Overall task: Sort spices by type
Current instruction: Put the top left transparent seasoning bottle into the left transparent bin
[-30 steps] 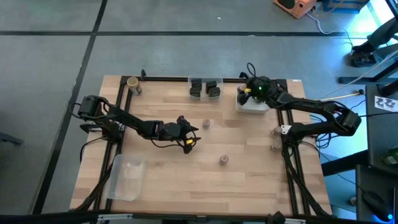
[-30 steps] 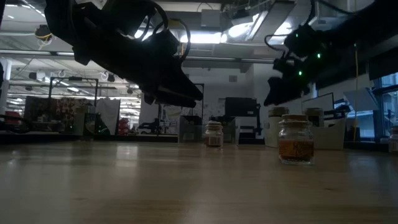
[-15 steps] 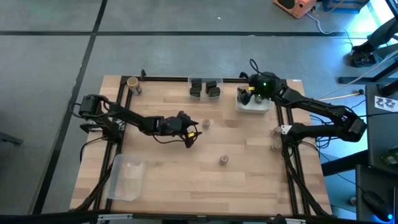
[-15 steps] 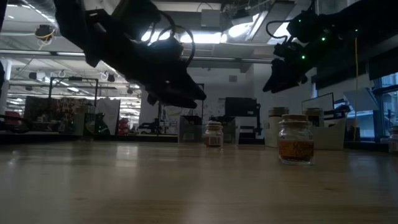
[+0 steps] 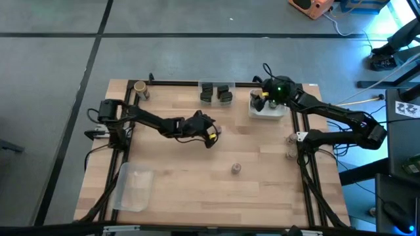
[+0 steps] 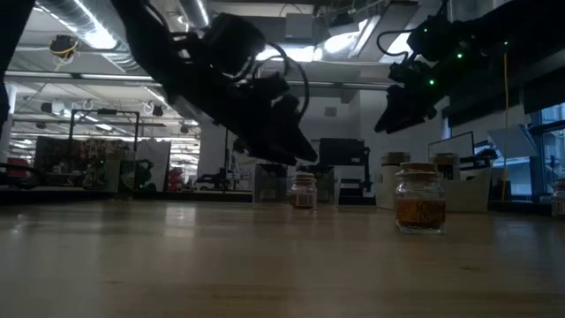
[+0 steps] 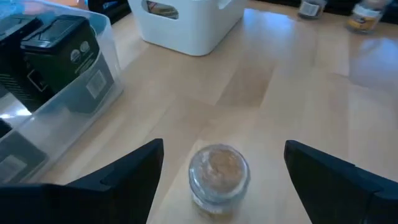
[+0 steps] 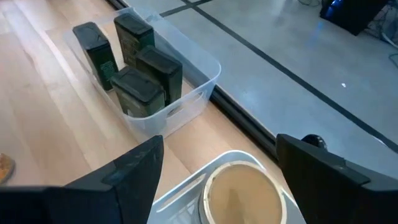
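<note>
A tiny brown-topped spice jar (image 7: 219,171) stands upright on the wooden table, also seen in the low view (image 6: 304,190). My left gripper (image 7: 224,147) is open just in front of it at mid-table (image 5: 212,135), one finger on either side, touching nothing. My right gripper (image 8: 219,143) hangs open above the white tray (image 5: 268,109) at the far right, over a round tan-topped jar (image 8: 239,186) standing in that tray. Several dark boxy jars (image 8: 134,68) stand in a clear tray (image 5: 216,93) at the far edge.
Another small jar (image 5: 235,168) stands nearer the front, showing orange spice in the low view (image 6: 419,199). Two jars (image 5: 289,147) stand by the right edge, and a tan-topped jar (image 5: 140,88) at the far left corner. A clear shallow tray (image 5: 134,187) lies near left.
My left gripper has travelled toward the table's right and slightly toward the far edge, up to the tiny jar, which now stands between its fingers. My right gripper has risen a little above the white tray and then kept still.
</note>
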Tool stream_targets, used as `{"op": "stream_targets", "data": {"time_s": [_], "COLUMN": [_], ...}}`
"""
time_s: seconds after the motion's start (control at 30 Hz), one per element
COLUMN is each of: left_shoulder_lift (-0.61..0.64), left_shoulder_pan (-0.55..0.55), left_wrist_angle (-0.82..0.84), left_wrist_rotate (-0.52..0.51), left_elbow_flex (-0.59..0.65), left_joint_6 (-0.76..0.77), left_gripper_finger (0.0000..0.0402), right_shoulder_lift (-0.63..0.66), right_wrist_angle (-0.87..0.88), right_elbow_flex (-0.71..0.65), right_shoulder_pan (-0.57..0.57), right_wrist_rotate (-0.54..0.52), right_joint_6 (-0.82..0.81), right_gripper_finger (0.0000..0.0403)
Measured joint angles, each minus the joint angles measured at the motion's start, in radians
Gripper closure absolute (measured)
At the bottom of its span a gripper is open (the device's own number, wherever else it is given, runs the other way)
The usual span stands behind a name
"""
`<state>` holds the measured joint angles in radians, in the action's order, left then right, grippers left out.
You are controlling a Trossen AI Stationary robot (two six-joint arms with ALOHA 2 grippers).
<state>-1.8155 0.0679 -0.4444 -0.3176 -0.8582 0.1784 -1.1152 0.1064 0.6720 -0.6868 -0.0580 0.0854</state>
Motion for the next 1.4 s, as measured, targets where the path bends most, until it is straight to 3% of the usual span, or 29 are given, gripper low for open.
{"op": "stream_targets", "data": {"time_s": [0.3, 0.83, 1.0, 1.2, 1.4], "left_shoulder_lift": [-0.077, -0.12, -0.117, -0.017, 0.159], "left_shoulder_pan": [0.009, 0.026, 0.016, -0.048, -0.134], "left_wrist_angle": [-0.017, -0.073, -0.058, 0.056, 0.294], "left_wrist_rotate": [0.0, 0.005, 0.007, 0.003, -0.011], "left_elbow_flex": [-0.021, -0.021, -0.021, -0.023, -0.023], "left_joint_6": [-0.036, -0.058, -0.073, -0.053, -0.013], "left_gripper_finger": [0.009, 0.0238, 0.0243, 0.0237, 0.024], "right_shoulder_lift": [0.0, 0.0, -0.001, -0.001, -0.001], "right_wrist_angle": [0.017, 0.028, 0.041, 0.056, 0.055], "right_elbow_flex": [0.0, 0.0, 0.0, 0.0, 0.0], "right_shoulder_pan": [0.0, 0.0, 0.0, 0.0, 0.0], "right_wrist_rotate": [-0.001, -0.001, -0.001, 0.029, 0.079], "right_joint_6": [0.014, 0.018, 0.017, 0.016, 0.001], "right_gripper_finger": [0.0095, 0.0095, 0.0095, 0.0095, 0.0095]}}
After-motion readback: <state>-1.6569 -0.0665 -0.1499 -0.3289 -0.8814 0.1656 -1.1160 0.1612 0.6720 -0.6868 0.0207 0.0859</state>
